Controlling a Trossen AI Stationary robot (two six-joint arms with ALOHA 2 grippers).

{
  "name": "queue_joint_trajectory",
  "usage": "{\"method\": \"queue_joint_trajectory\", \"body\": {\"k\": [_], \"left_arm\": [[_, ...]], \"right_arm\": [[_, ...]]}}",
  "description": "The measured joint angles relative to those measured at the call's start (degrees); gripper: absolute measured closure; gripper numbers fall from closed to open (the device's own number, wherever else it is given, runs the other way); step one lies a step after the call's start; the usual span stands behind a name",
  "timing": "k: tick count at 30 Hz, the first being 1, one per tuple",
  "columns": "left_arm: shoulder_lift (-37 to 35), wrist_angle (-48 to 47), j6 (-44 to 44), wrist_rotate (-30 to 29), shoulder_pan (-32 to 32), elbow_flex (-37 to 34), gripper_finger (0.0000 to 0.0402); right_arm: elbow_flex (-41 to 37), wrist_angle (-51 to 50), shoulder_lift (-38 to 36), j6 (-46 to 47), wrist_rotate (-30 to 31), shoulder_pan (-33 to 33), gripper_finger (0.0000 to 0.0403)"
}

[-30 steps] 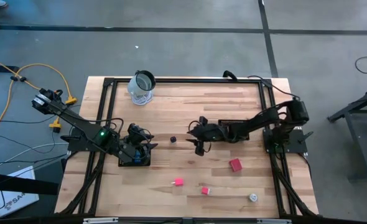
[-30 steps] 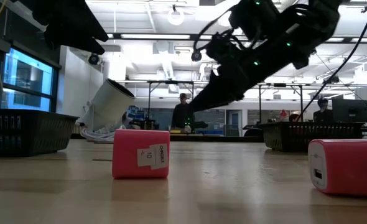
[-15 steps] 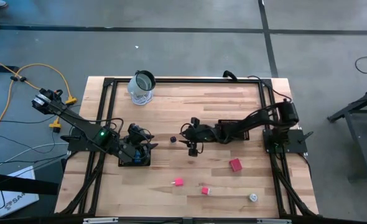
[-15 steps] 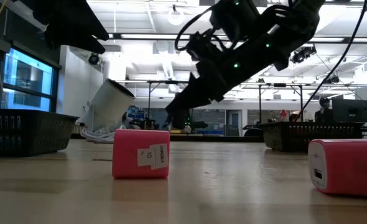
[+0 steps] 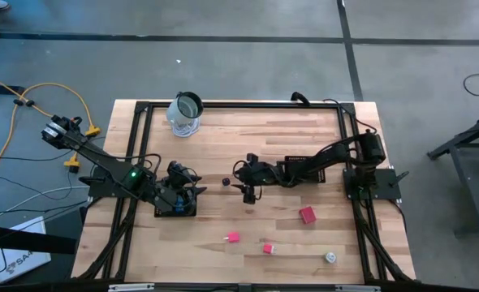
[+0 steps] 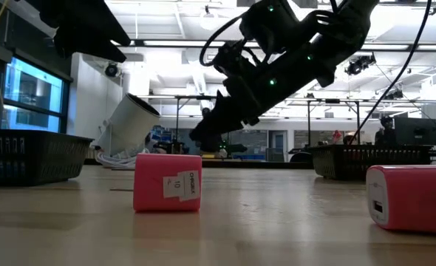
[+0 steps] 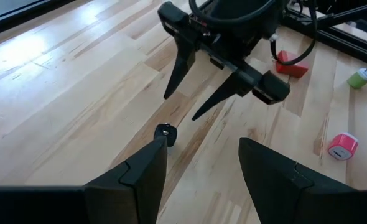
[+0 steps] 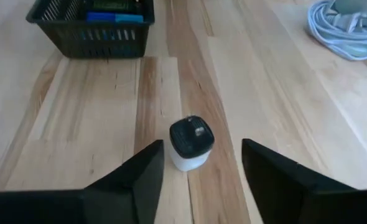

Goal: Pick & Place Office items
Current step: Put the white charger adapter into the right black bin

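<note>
My right gripper (image 5: pixel 240 177) reaches out toward the table's left, open and above the wood. The dark cube (image 5: pixel 226 182), black on top and white below, stands just ahead of it. In the right wrist view that cube (image 8: pixel 191 144) sits beyond the two fingertips, untouched. My left gripper (image 7: pixel 202 142) is open and hovers over the left black mesh tray (image 5: pixel 177 208). A red block (image 5: pixel 307 215), a pink block (image 5: pixel 233 238), a red-pink block (image 5: pixel 268 248) and a whitish round piece (image 5: pixel 330 257) lie on the near half of the table.
The glass jar (image 5: pixel 187 113) lies at the far edge with a white cable (image 8: pixel 348 31). The left tray (image 8: pixel 90 28) holds a blue item. A second black tray (image 5: pixel 304 166) lies under my right arm. Bare wood stretches between the cube and the near blocks.
My right gripper has moved toward the table's left, nearing the dark cube, and has come somewhat lower. Its fingers have stayed open. The cube and the blocks have kept their places.
</note>
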Motion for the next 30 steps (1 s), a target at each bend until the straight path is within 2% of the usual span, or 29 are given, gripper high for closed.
{"method": "queue_joint_trajectory", "body": {"k": [7, 12, 18, 23, 30], "left_arm": [[0.00, -0.02, 0.01, 0.00, -0.01, 0.00, 0.0208], [0.00, -0.04, -0.01, 0.02, 0.01, 0.00, 0.0208], [0.00, -0.11, -0.01, 0.00, -0.01, 0.00, 0.0208], [0.02, 0.12, 0.01, 0.02, 0.01, 0.00, 0.0208], [0.02, 1.78, 0.00, 0.00, 0.01, -0.02, 0.0208]], "right_arm": [[0.00, -0.02, 0.00, 0.63, 0.02, 0.02, 0.0161], [0.00, -0.43, 0.00, 0.63, 2.45, 0.02, 0.0160], [0.01, 0.39, 1.11, 0.65, 2.62, 0.04, 0.0160], [0.28, 2.40, 4.69, 1.53, 1.33, 0.09, 0.0160], [0.42, 2.53, 4.63, 1.97, -0.39, -0.34, 0.0160]]}}
